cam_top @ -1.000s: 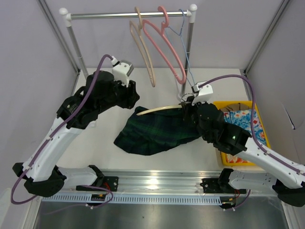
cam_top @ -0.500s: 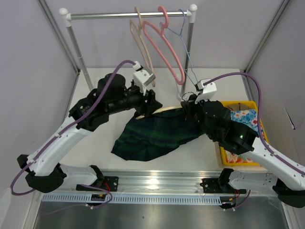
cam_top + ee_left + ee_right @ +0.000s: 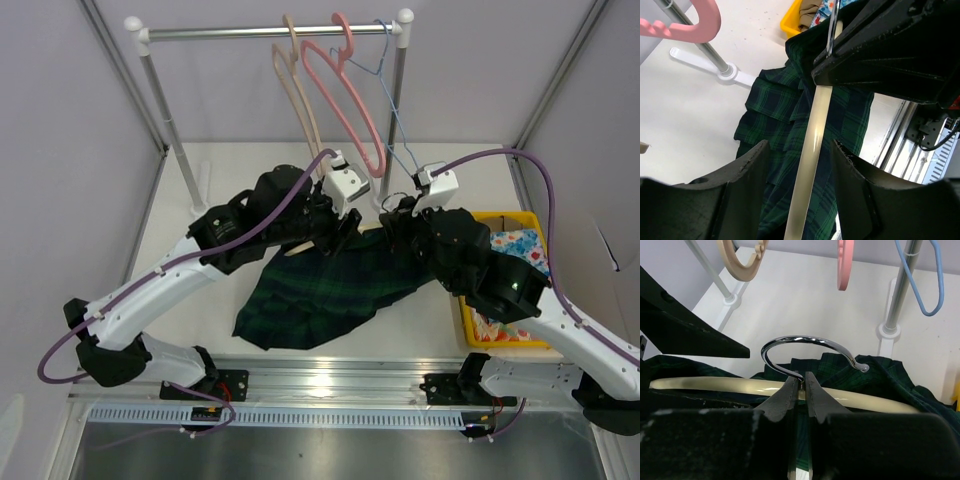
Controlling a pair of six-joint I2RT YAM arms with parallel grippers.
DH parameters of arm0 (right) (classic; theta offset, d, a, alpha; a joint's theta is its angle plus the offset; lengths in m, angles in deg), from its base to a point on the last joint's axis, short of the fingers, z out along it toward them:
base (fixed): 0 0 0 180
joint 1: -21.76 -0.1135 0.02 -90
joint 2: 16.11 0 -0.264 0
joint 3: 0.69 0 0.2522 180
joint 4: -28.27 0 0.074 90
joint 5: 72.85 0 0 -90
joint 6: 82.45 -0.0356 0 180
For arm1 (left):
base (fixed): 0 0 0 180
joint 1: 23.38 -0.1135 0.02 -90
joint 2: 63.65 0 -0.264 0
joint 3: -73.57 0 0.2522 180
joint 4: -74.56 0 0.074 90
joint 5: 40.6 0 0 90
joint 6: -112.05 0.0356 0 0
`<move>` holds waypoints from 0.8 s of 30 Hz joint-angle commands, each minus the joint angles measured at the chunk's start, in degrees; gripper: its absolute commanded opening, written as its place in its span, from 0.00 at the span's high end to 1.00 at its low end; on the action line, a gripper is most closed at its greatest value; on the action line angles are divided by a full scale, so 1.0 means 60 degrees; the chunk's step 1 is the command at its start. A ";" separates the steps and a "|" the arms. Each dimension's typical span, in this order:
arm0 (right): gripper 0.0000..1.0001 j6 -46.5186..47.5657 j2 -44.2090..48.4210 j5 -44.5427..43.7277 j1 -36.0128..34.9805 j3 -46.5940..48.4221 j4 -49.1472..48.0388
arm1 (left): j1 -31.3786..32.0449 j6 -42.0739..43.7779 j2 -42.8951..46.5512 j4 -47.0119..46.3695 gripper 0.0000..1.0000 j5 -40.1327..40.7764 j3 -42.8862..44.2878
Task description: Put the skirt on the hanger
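The left gripper (image 3: 799, 160) has swung across and now sits open around one arm of the pale cream plastic hanger (image 3: 817, 125). The right gripper (image 3: 800, 382) pinches its hook neck, holding it up with the green plaid skirt (image 3: 310, 290) hanging from one end above the white surface (image 3: 240, 165).

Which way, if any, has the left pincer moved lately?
Yes: the left pincer swung right, from the rack's left post toward its right post, reaching the hanger.
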 commanded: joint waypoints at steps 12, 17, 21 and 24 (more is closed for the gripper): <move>1.00 -0.0217 0.0069 -0.0039 0.0082 0.0844 -0.0705 | 0.0158 0.0371 0.0562 -0.0325 1.00 0.0383 -0.0428; 1.00 -0.0261 0.0127 -0.0113 0.0111 0.0756 -0.0777 | 0.0158 0.0414 0.0783 -0.0487 1.00 0.0457 -0.0604; 1.00 -0.0305 0.0127 -0.0113 0.0112 0.0771 -0.0661 | 0.0143 0.0385 0.0943 -0.0617 1.00 0.0442 -0.0662; 1.00 -0.0378 0.0186 -0.0186 0.0155 0.0654 -0.0646 | 0.0143 0.0356 0.1090 -0.0750 1.00 0.0457 -0.0707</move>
